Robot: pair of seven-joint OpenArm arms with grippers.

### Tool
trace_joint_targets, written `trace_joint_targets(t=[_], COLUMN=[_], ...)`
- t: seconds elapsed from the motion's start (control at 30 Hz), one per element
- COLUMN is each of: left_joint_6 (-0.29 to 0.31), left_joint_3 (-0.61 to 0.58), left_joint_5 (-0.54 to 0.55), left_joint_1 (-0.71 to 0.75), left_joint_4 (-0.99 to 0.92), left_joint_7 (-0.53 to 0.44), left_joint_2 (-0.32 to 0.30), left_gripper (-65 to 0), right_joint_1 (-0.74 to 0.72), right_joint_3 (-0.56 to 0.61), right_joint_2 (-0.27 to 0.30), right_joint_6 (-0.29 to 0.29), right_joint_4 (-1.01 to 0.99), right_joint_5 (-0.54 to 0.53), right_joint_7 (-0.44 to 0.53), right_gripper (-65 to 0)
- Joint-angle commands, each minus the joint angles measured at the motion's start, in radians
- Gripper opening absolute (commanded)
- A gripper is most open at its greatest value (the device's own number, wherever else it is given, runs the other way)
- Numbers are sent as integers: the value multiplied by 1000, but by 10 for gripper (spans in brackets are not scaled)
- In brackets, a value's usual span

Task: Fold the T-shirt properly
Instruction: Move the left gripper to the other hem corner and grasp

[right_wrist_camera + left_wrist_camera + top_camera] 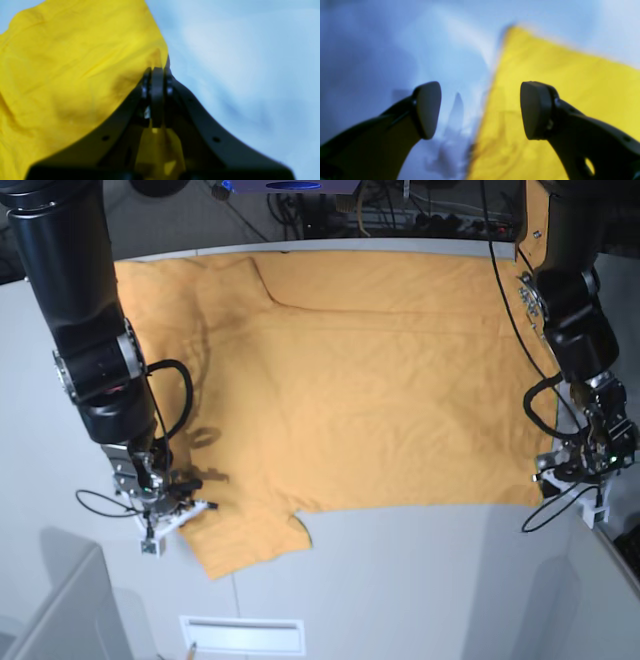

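The T-shirt point(380, 400) is light orange and lies spread flat over most of the white table point(420, 580). My right gripper point(200, 483) is at the shirt's lower-left part, by a sleeve point(250, 540). In the right wrist view it point(157, 75) is shut on a fold of the yellow fabric point(75, 75). My left gripper point(552, 470) is at the shirt's right edge. In the left wrist view it point(480, 110) is open, low over the shirt's edge, with one finger over the fabric point(557, 82) and the other over bare table.
Cables and equipment point(420, 215) lie behind the table's far edge. A narrow white slot point(240, 635) sits at the table's near edge. Bare table runs along the front. Thin cables hang from both wrists.
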State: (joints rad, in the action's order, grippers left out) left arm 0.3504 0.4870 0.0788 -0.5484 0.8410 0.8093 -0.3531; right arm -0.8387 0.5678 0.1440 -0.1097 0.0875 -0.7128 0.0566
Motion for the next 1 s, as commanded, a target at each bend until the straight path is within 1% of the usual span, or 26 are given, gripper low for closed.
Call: trace_joint_targets(t=[0.0,0.07,0.17,0.3,0.4,0.43,0.53,0.57,0.73,0.87,0.9,0.93,0.97], left_joint_6=[2,2,0,-1,-1,-4,-61,-69,-69,-69,-69,-67,-67], left_joint_3=[-4,-15,-18,-98,-124,-124,-126,-126,-124,-124,-124,-124,-124], left_joint_5=[-3,-10,-15,-75,-80,-81,-80,-80,-80,-80,-80,-80,-80], left_joint_1=[-51,-101,-174,-255,-273,-269,-258,-249,-235,-197,-190,-183,-178], left_joint_4=[-38,-148,-295,-480,-567,-570,-575,-575,-573,-570,-570,-570,-570], left_joint_7=[-40,-104,-209,-347,-422,-436,-451,-451,-449,-449,-451,-451,-451], left_joint_2=[-24,-34,-34,-31,-30,-28,-27,-27,-28,-25,-25,-24,-22], left_gripper=[-176,-176,-176,-174,-174,-174,-174,-174,-181,-189,-196,-221,-262], right_joint_1=[-44,-44,-43,-44,-41,-41,-38,-38,-38,-26,-23,-21,-20], right_joint_3=[1,1,1,1,1,1,1,1,1,1,1,1,1], right_joint_2=[16,19,22,22,21,19,19,19,16,16,16,16,16], right_joint_6=[2,2,2,0,0,0,-2,-2,-2,-2,-2,-2,-2], right_joint_4=[10,10,10,10,10,10,10,10,11,11,11,11,11], right_joint_5=[-5,-5,-5,-5,-5,-5,-5,-5,-5,-5,-5,-5,-5], right_joint_7=[25,24,27,27,24,25,27,27,27,29,29,29,29], right_gripper=[-650,-650,-650,-650,-650,-650,-650,-650,-650,-650,-650,-650,-650])
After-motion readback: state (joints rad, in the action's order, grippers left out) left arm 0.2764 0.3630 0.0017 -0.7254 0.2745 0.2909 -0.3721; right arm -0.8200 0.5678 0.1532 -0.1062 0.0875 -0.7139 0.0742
